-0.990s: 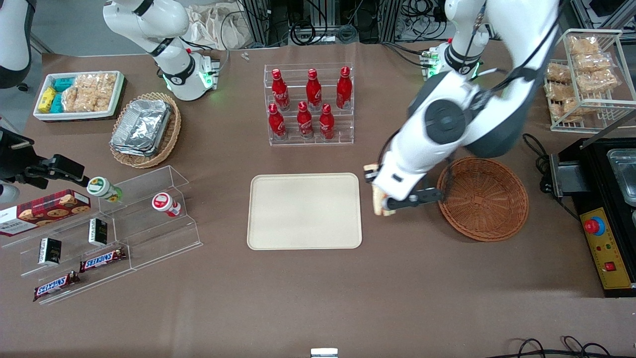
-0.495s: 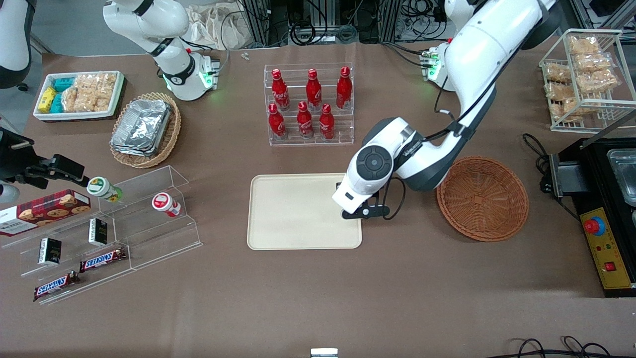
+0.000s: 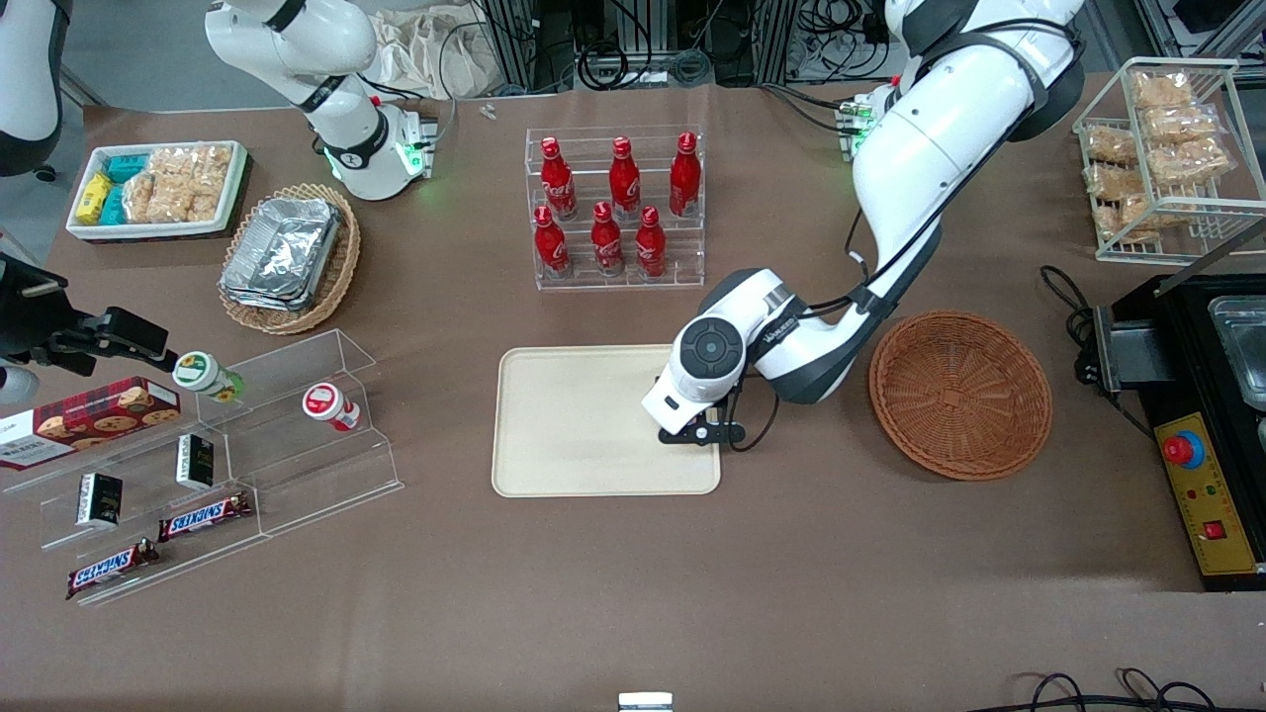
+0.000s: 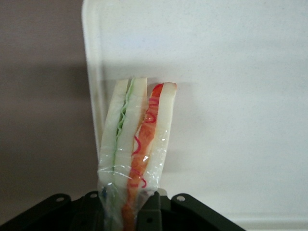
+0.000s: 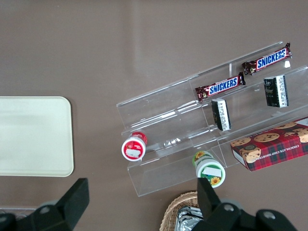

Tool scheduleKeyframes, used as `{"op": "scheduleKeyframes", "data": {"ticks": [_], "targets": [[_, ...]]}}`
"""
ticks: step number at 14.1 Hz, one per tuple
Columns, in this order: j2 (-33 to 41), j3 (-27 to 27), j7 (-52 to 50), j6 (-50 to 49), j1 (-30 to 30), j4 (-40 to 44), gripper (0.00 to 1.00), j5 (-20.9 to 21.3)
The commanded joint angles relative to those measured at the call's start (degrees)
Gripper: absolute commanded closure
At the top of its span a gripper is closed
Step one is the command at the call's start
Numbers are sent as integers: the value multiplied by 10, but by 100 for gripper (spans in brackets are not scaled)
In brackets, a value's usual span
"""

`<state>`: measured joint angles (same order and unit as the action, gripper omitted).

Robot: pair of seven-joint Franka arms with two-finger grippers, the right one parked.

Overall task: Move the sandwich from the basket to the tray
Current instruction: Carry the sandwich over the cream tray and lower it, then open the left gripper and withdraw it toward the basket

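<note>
**Operator:** Where's the gripper, and can you see what it's holding?

**Observer:** Your gripper (image 3: 692, 433) hangs over the tray (image 3: 574, 425), at the end nearest the basket (image 3: 959, 394). From the front you can't see the sandwich at all; the white wrist covers it. The wrist camera is what tells you: the sandwich (image 4: 137, 144) stands on edge between the two fingers (image 4: 94, 207), which are clamped on its wrapped base, green filling on one side and orange-red on the other.

**Operator:** Is it touching the tray?

**Observer:** Hard for you to judge. Its free end lies over the pale tray surface just inside the rim (image 4: 91, 72), with a faint shadow around it, so it looks close, but I can't say whether it rests there. The gripped end is cut off by the frame edge.

**Operator:** And the basket?

**Observer:** You'll find it beside the tray toward the working arm's end of the table, sitting apart from it. The arm passes just clear of its rim.
</note>
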<state>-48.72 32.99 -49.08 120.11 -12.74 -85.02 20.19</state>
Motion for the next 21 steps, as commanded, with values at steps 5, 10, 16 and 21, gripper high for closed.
{"op": "scheduleKeyframes", "data": {"ticks": [5, 10, 16, 21], "targets": [[-11, -4, -43, 9, -10, 25, 0, 46], [64, -3, -45, -31, 2, 48, 0, 39], [237, 8, 28, -175, 167, 43, 0, -46], [320, -60, 221, -256, 241, 28, 0, -118]]}}
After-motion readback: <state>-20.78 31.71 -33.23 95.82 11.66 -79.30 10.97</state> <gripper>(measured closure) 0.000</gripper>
